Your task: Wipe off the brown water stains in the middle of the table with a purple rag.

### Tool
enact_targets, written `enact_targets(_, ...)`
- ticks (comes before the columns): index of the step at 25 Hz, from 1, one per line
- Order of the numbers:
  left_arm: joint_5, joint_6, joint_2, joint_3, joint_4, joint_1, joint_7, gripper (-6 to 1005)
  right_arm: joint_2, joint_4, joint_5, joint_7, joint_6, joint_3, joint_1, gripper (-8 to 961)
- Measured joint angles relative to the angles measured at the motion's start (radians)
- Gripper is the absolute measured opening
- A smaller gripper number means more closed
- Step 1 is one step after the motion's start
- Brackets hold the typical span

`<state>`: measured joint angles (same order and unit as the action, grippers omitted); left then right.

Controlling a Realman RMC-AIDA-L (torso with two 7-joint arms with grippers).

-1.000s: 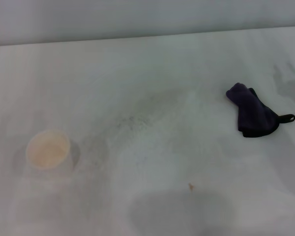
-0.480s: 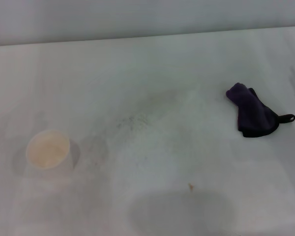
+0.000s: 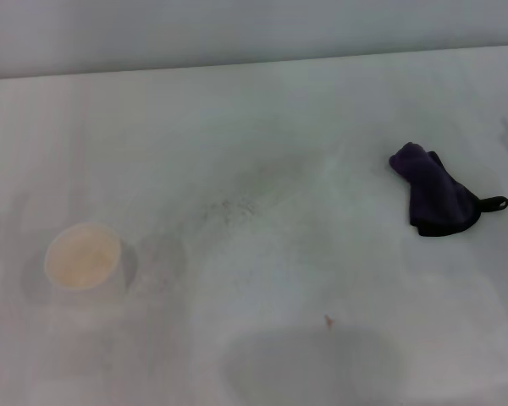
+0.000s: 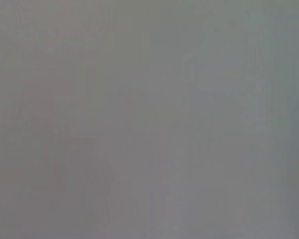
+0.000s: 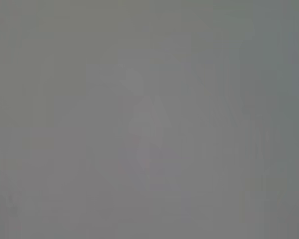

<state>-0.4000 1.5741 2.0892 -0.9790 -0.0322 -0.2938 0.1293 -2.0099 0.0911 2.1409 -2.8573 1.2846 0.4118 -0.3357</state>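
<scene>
The purple rag [image 3: 437, 196] lies crumpled on the right side of the white table [image 3: 262, 101], its small black loop pointing right. No distinct brown water stains show in the head view. Only a faint greyish streak with dark specks [image 3: 233, 205] crosses the middle of the table. Neither gripper appears in the head view. Both wrist views are a flat grey with no fingers or objects in them.
A white paper cup [image 3: 83, 256] with a pale tan inside stands at the near left. A tiny brown speck [image 3: 328, 320] sits near the front centre, above a soft grey shadow patch [image 3: 313, 364]. The table's far edge meets a grey wall.
A dark part at the far right edge has left the head view, and the shadow on the table's right side has faded. Rag and cup have not moved.
</scene>
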Motion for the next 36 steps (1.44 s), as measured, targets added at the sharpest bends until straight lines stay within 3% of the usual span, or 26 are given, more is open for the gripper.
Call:
enact_targets(1,-0.001,0.0,0.0,0.0,-0.003,-0.002,0.0,893,0.0,-0.003,0.001,0.0,0.005,0.0,0.0,876)
enact_targets(36,-0.023,-0.001,-0.001,0.001,-0.023,-0.019,-0.004,893,-0.001,-0.013,-0.006,-0.019,-0.005,0.013,0.008,876)
